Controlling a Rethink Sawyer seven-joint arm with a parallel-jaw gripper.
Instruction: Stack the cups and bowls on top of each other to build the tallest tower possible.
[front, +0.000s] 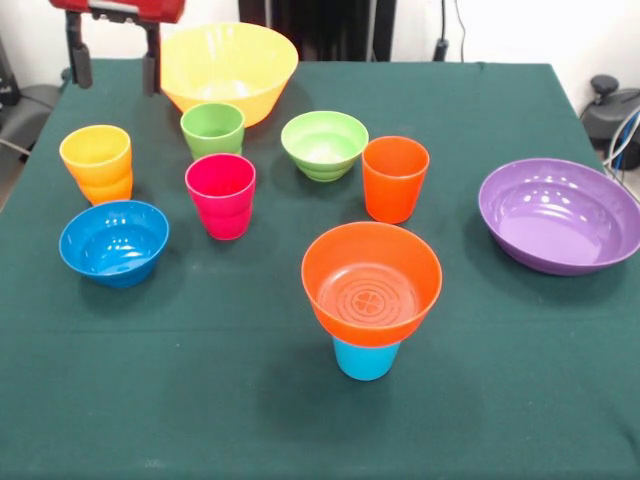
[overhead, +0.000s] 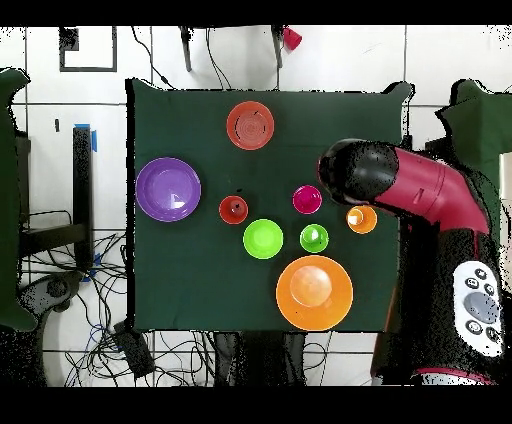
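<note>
a dark green cloth (front: 520, 400) covers the table, lying flat with faint creases near its front edge. in the overhead view the table stands on a floor of pale tiles (overhead: 330, 60) with dark grout lines. a tangle of black cables (overhead: 150, 350) spreads over the floor by one corner of the table and along its side. a strip of blue tape (overhead: 95, 138) is stuck to the floor beside a long dark bar (overhead: 82, 190) that runs parallel to the table's edge. a small red object (overhead: 292, 38) lies on the floor beyond the table; what it is cannot be told. in the front view a grey and black device (front: 610, 110) sits off the table's right corner, with blue and white wires (front: 625, 150) beside it.
</note>
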